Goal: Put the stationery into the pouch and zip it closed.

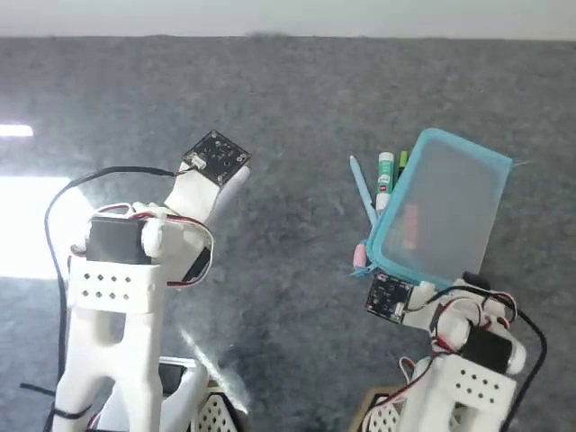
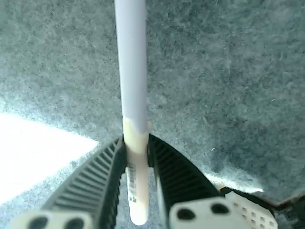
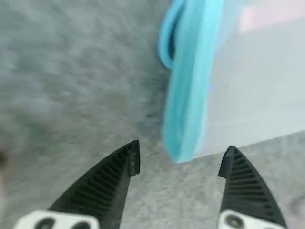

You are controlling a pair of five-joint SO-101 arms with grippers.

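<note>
A translucent pouch [image 1: 445,211] with blue trim lies at the right of the grey table. Its blue-edged corner [image 3: 190,119] sits just ahead of my right gripper [image 3: 183,160], which is open and holds nothing. Beside the pouch's left edge lie a blue pen [image 1: 363,189], a green-and-white marker [image 1: 385,169] and a small pink item [image 1: 360,257]. A reddish item [image 1: 409,225] shows through the pouch wall. My left gripper [image 2: 137,139] is shut on a white pen [image 2: 132,62], held above the table at the left [image 1: 225,184].
The table is covered with grey felt [image 1: 297,108]. A bright patch of glare [image 1: 27,225] lies at its left edge. The two arm bases stand at the near edge. Open felt lies between the arms and behind them.
</note>
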